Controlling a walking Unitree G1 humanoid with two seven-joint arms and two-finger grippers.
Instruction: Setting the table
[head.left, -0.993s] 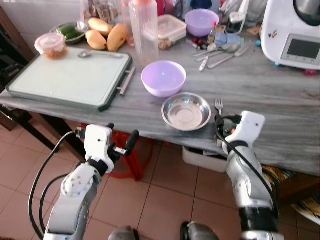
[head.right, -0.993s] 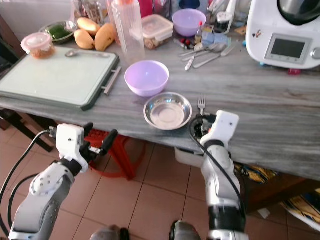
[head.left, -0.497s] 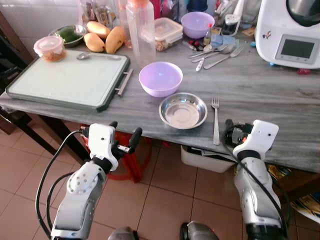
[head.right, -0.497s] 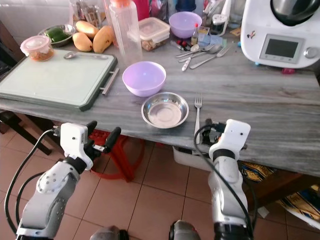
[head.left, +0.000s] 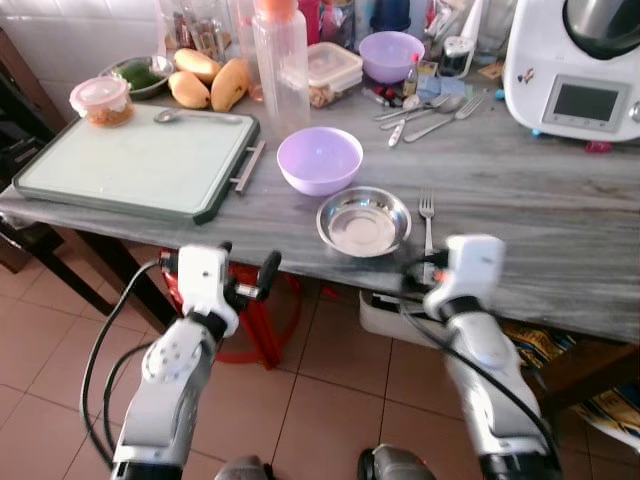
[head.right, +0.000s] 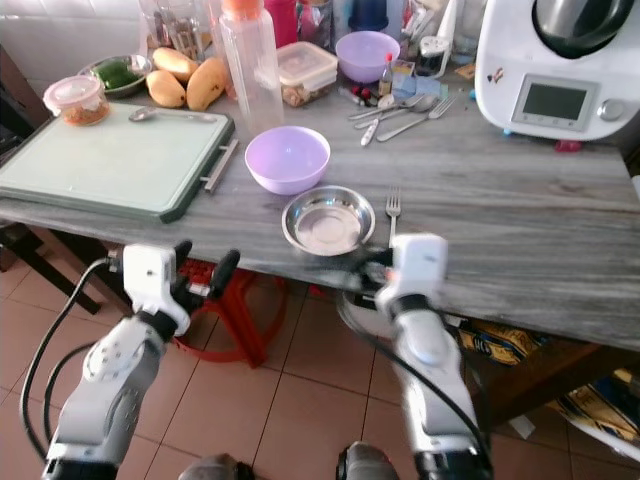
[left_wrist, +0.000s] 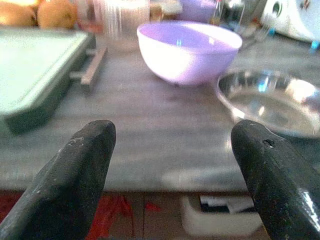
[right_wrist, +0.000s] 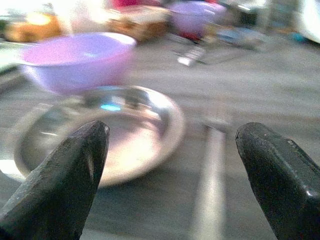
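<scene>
A grey wood-grain surface (head.left: 540, 200) carries the setting, with the steel bowl (head.left: 364, 221) as the landmark near its front edge. The steel bowl looks empty, showing only reflections on its base. Touching or just behind it on the robot's left stands the lilac bowl (head.left: 320, 159), also empty. Just beside the steel bowl on the robot's right lies a fork (head.left: 427, 215), tines pointing away from the robot.

Well to the left of the steel bowl is a green-rimmed tray (head.left: 135, 160) with a spoon (head.left: 190, 116) lying on its far edge and a lidded tub (head.left: 102, 98) of something orange at its far corner. Beyond the tray, a metal dish (head.left: 140, 74) holds something green, with mangoes (head.left: 210, 80) beside it. Behind the lilac bowl stand a clear bottle with an orange cap (head.left: 281, 62) and a lidded box (head.left: 334, 68); its contents are too small to make out. Farther back sits a second lilac bowl (head.left: 391, 54), with loose cutlery (head.left: 430, 108) near it and a white appliance (head.left: 575, 70) far to the right.

The left hand (left_wrist: 170, 165) hangs off the front edge, left of the steel bowl, fingers spread wide and holding nothing. The right hand (right_wrist: 172, 170) sits at the edge just in front of the fork, fingers equally wide, empty, facing the steel bowl.
</scene>
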